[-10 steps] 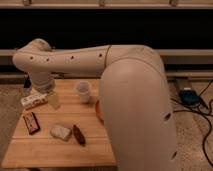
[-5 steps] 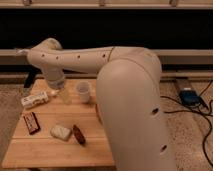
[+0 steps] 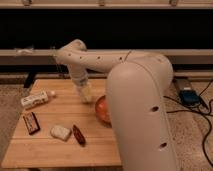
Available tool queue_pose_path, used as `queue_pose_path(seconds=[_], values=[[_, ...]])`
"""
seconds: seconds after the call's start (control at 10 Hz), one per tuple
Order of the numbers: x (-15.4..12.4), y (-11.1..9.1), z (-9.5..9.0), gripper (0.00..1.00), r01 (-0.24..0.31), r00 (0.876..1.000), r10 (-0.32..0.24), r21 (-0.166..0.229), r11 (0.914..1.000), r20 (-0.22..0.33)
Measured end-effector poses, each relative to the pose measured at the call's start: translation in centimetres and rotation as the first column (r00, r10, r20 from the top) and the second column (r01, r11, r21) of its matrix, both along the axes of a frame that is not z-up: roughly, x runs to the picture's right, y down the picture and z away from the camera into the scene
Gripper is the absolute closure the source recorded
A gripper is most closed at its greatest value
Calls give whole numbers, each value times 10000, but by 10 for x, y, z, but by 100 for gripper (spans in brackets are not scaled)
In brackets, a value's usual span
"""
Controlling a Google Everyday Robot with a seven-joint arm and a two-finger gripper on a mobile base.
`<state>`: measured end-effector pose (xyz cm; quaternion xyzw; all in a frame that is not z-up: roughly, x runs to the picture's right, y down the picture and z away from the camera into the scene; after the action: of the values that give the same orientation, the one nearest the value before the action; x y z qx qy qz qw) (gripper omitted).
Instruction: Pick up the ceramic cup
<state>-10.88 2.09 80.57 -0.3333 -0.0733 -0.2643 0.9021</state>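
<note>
Camera view finding: the white arm (image 3: 100, 60) reaches in from the right over the wooden counter (image 3: 50, 150), bends at an elbow above the far left part of the board and turns downward. Its hand (image 3: 83, 91) hangs over the middle of the counter, well above the surface. At the tip of the hand, the ceramic cup (image 3: 87, 96) shows only as a pale rounded shape merged with it, and contact between the two cannot be confirmed. Whether the hand is wide, narrow or gripping cannot be told. An orange bowl (image 3: 101, 111) stands just right of that spot, its right part hidden behind the thick near segment of the arm. A white labelled bottle (image 3: 35, 99) lies on its side near the left edge, well apart from the hand. Toward the front lie a dark flat bar (image 3: 31, 122), a small white lump (image 3: 60, 132) and a dark reddish piece (image 3: 78, 135), the last two just beside each other.
</note>
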Motion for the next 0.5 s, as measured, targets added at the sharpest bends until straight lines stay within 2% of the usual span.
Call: queue_pose_path(seconds=[0.5], values=[[14,29,38,20,-429,9979,425,-62,9991,-494]])
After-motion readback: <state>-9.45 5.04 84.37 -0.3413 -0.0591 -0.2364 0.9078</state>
